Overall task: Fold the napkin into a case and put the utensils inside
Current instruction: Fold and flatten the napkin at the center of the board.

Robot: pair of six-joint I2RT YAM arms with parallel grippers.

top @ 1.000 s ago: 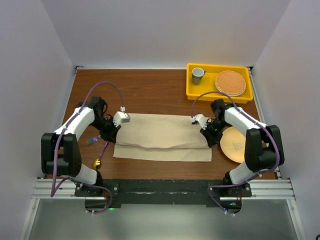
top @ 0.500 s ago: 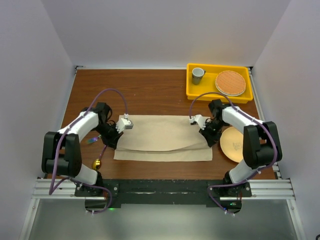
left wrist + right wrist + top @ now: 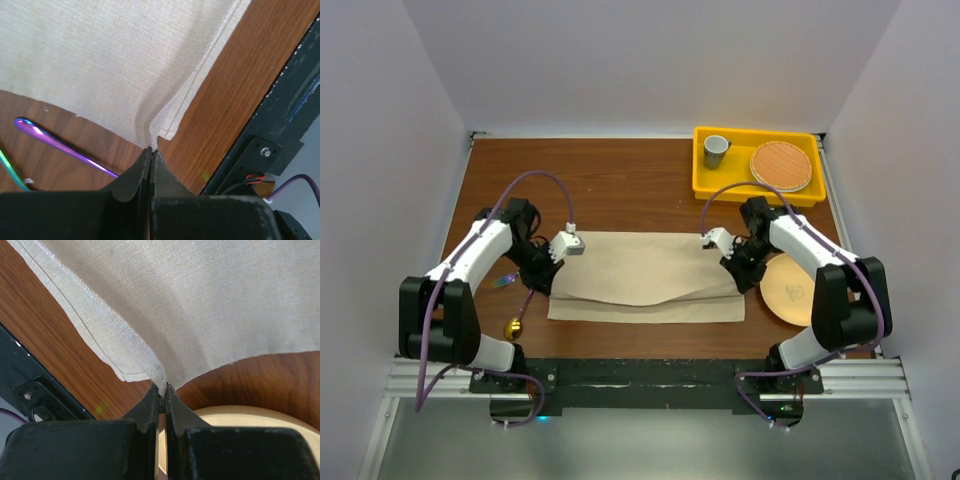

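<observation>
Napkin on table, plate right of it, tray behind

Plain beige woven cloth napkin spread wide left to right, doubled over; top layer's near edge wavy, strip of lower layer showing along near side; both hemmed end corners pinched up; slim iridescent purple-rainbow metal fork just off its left end, mostly hidden; matching spoon with gold bowl nearer, handle angled toward napkin's near-left corner

High rear camera looks down; both wrist cameras view the same napkin closely.
</observation>
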